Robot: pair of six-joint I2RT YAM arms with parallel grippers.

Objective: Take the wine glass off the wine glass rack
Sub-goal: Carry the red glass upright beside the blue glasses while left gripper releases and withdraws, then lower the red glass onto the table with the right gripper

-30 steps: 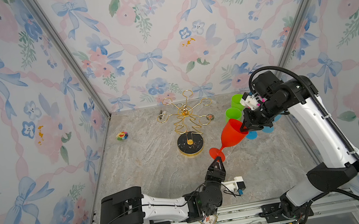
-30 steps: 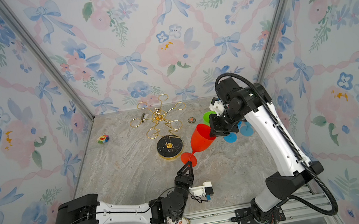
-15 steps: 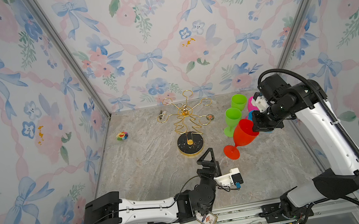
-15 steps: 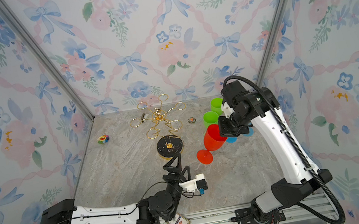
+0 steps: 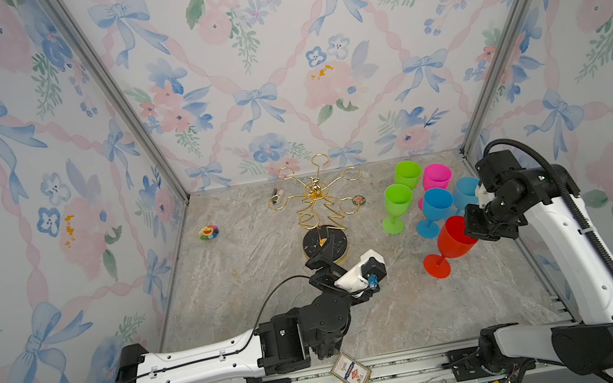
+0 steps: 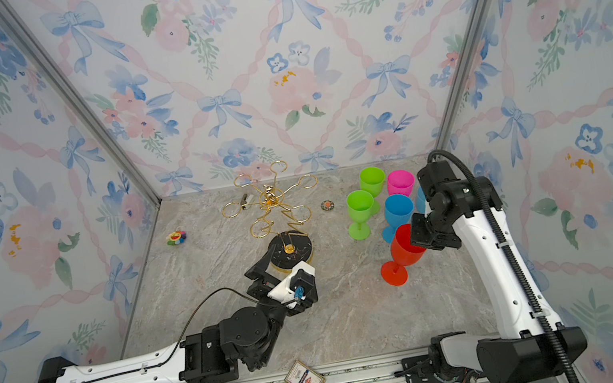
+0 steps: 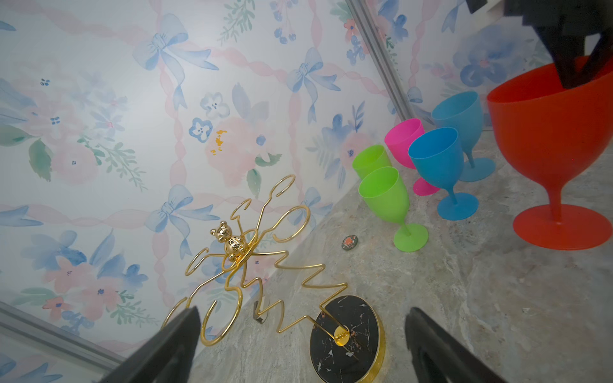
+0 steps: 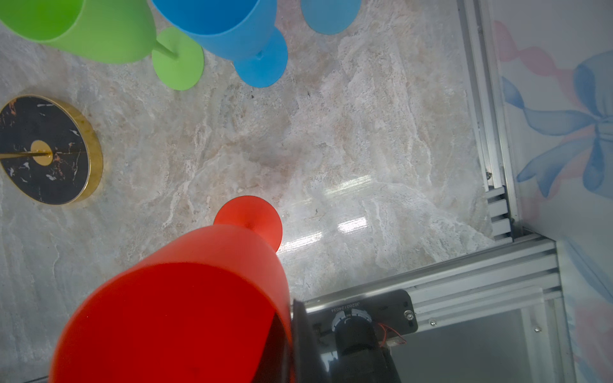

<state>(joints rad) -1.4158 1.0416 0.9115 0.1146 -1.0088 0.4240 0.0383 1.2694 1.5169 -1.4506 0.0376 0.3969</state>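
Marble tabletop [image 5: 252, 277]: wine glass rack [image 5: 315, 193] empty, centre-rear. Red wine glass [image 5: 454, 239] pinched at rim by right gripper [image 5: 470, 231], beside blue glasses [image 5: 437, 200]. Left gripper [image 7: 302, 313] spread wide, empty. Recommended: foot seated flat before release; neighbours not nudged.

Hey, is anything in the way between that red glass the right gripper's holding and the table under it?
Nothing visible. The marble table beneath the red wine glass is bare; the nearest blue glass stands just behind it, apart. The right gripper grips its rim.
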